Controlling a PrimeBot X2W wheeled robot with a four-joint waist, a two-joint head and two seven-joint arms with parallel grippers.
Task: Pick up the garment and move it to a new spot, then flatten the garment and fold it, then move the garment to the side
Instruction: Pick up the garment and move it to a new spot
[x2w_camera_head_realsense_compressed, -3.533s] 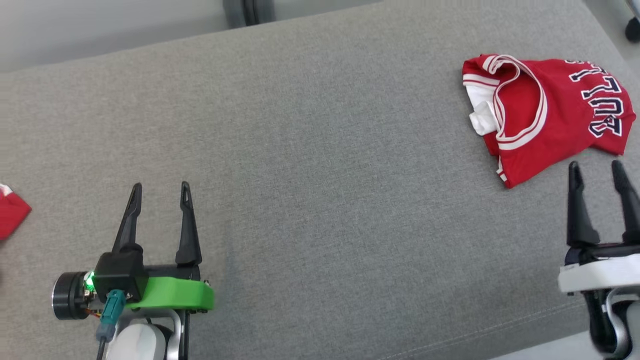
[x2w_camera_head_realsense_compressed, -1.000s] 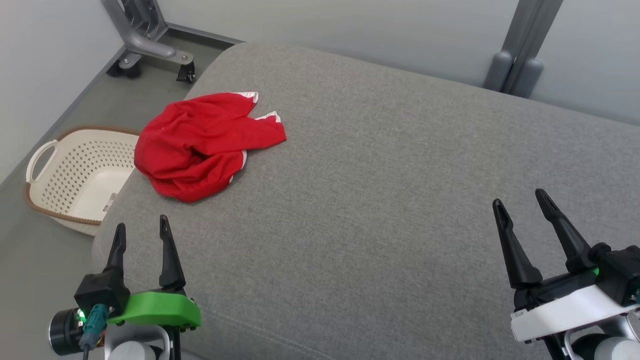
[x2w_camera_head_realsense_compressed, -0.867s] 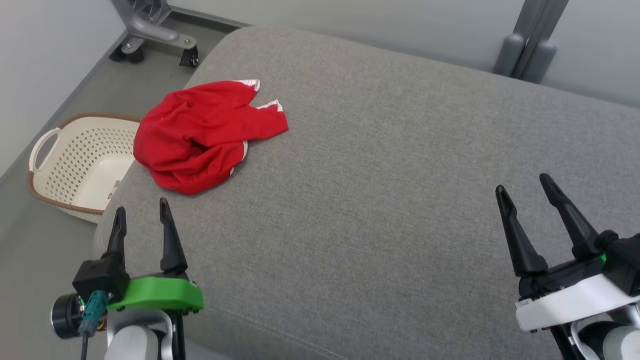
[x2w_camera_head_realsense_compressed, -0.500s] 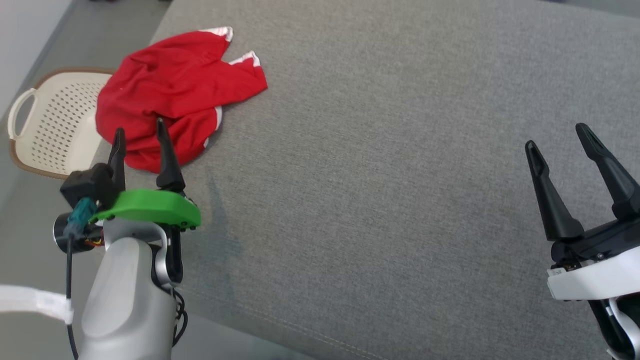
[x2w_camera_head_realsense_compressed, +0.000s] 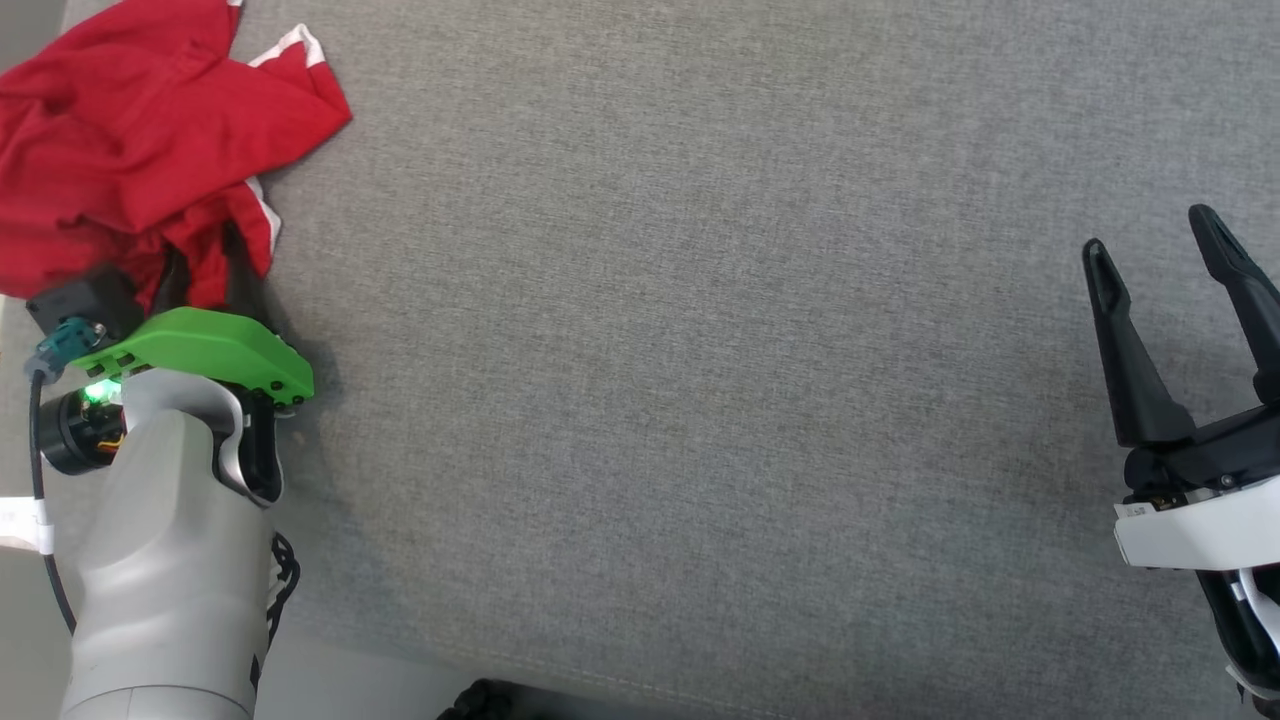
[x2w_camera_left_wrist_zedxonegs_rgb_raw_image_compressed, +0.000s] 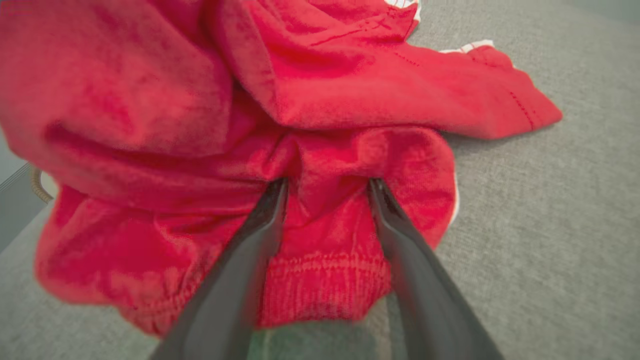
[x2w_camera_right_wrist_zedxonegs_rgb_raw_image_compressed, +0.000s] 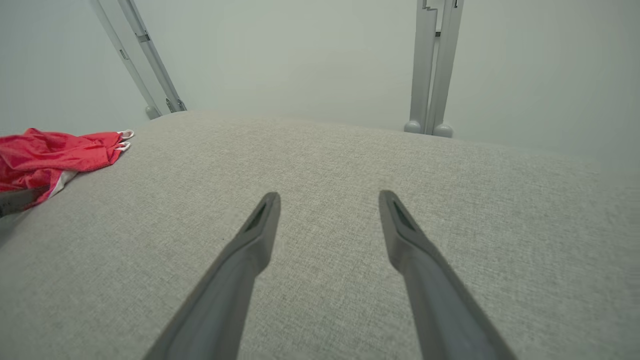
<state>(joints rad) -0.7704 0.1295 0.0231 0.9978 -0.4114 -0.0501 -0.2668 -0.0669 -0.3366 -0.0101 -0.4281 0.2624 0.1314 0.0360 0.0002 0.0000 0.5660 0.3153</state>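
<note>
One red garment (x2w_camera_head_realsense_compressed: 130, 150) lies crumpled at the far left of the grey cushion (x2w_camera_head_realsense_compressed: 700, 350), which is why my left gripper (x2w_camera_left_wrist_zedxonegs_rgb_raw_image_compressed: 327, 184) is there. Its jaws are partly apart, with the tips sunk in a fold by the elastic band and cloth bunched between them, not visibly pinched. My right gripper (x2w_camera_head_realsense_compressed: 1148, 228) hovers wide open and empty at the right.

Left hand (x2w_camera_left_wrist_zedxonegs_rgb_raw_image_compressed: 327, 184), formerly short of the red garment (x2w_camera_head_realsense_compressed: 120, 150), now deep in it, jaws narrower.

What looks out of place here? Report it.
The red garment lies crumpled in a heap at the grey cushion's left edge, and the left gripper is pushed into its folds. Nothing else stands out.
</note>
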